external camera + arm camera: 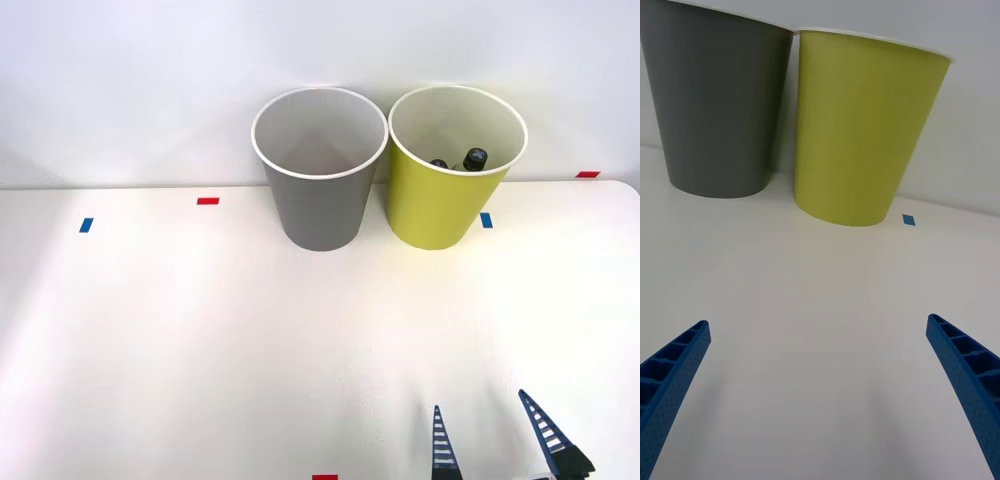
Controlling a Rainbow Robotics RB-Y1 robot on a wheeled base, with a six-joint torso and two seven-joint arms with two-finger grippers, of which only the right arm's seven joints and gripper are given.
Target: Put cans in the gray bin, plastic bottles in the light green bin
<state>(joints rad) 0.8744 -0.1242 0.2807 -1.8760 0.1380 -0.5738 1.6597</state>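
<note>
No readable text, labels, brands or numbers anywhere, gray bin plain, green bin plain, bottle caps unmarked, tape marks on the surface blank red and blue
</note>
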